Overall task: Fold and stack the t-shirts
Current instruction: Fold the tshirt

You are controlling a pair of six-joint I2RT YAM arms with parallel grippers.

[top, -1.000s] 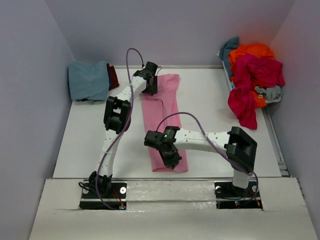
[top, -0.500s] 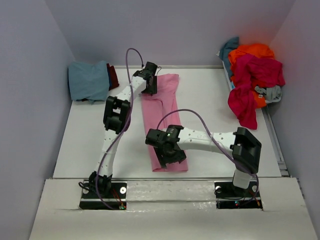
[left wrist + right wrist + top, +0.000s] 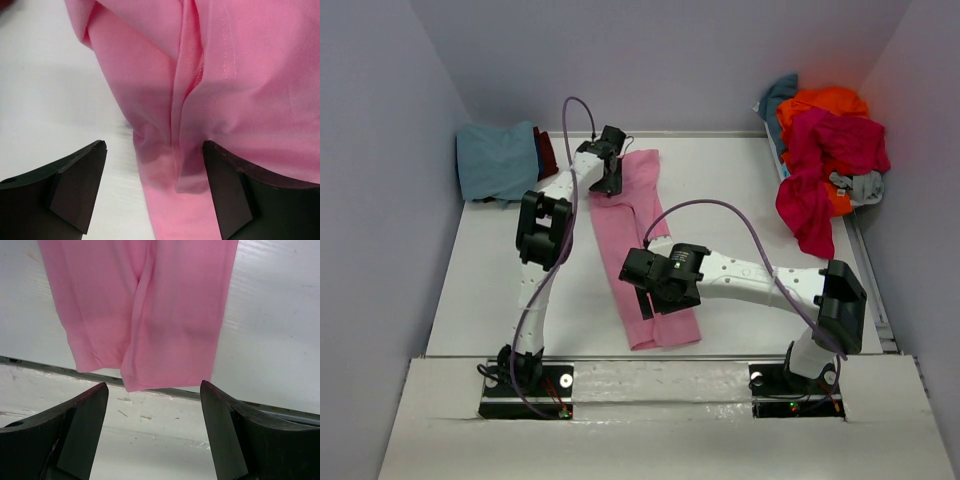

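Note:
A light pink t-shirt [image 3: 645, 235], folded into a long narrow strip, lies on the white table from the far middle to the near edge. My left gripper [image 3: 610, 181] hovers open over its far end. In the left wrist view a creased fold of the pink t-shirt [image 3: 210, 85] lies between the spread fingers [image 3: 75, 187], ungripped. My right gripper [image 3: 649, 300] hangs open above the strip's near part. In the right wrist view the pink t-shirt's hem [image 3: 150, 320] lies ahead of the open gripper [image 3: 152, 432], at the table's edge.
A folded dusty blue t-shirt [image 3: 497, 160] lies at the back left with a dark red cloth [image 3: 548, 152] beside it. A heap of orange, crimson, teal and grey t-shirts [image 3: 828, 140] fills the back right corner. A metal rail [image 3: 260, 407] borders the table's near edge.
My right gripper has opened, let go of the pink t-shirt's near end and drawn back from it. The left gripper has shifted slightly left, and the strip now lies slanted.

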